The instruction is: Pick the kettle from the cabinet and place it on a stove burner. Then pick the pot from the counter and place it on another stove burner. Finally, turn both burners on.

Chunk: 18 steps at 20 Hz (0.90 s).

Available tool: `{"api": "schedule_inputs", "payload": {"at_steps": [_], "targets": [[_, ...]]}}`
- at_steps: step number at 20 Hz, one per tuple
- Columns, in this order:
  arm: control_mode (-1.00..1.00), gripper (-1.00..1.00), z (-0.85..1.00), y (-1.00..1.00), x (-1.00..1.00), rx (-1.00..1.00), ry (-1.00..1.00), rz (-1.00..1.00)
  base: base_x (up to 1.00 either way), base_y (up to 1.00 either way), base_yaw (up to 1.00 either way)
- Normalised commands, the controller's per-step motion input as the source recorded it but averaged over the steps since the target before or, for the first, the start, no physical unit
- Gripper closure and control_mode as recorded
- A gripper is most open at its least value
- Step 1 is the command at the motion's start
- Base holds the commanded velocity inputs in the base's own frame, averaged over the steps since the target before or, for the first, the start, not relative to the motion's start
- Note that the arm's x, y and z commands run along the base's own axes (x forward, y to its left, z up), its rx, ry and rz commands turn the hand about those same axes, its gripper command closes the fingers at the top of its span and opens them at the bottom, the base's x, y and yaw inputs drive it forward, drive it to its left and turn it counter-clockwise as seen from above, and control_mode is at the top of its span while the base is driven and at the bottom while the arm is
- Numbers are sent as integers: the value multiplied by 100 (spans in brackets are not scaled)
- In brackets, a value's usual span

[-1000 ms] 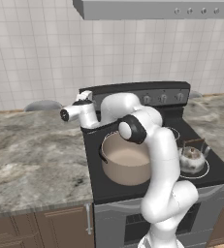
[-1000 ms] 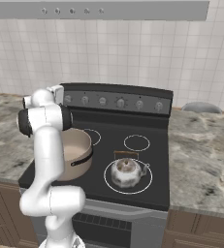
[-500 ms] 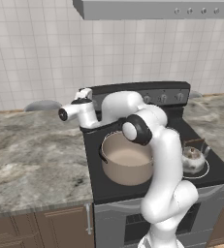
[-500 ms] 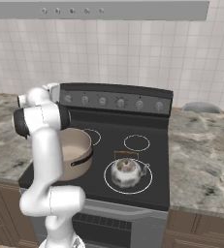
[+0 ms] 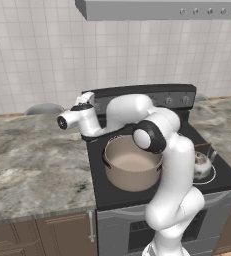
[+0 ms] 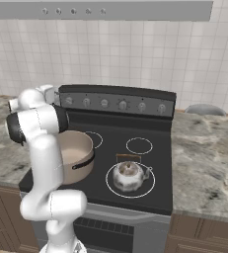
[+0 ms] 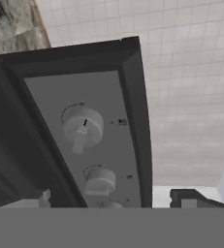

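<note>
Hand view has the camera rolled sideways and staring straight at the stove's back panel (image 7: 104, 145), with the end knob (image 7: 83, 128) and the next knob (image 7: 100, 181) lined up ahead and the gripper (image 7: 108, 202) spread wide with nothing in it, so I'd guess it's lining up to twist that first knob. Both vessels are parked on burners so only the knobs are left: the pot (image 5: 132, 164), big, beige-tan, dark-rimmed, sits front left, and the kettle (image 6: 129, 176), small, shiny silver with a thin dark arched handle, sits front right on the stove (image 6: 155, 163).
</note>
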Motion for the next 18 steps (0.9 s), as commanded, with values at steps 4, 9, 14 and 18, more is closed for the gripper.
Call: {"api": "schedule_inputs", "payload": {"at_steps": [4,9,14,18], "targets": [[-100,-100,61,7,-47,5,-4,-1,0,0,0],[-100,-100,71,0,-38,9,0,-2,0,0,0],[-100,-100,65,0,-42,8,0,0,0,0,0],[-100,-100,55,0,-45,11,0,0,0,0,0]]}}
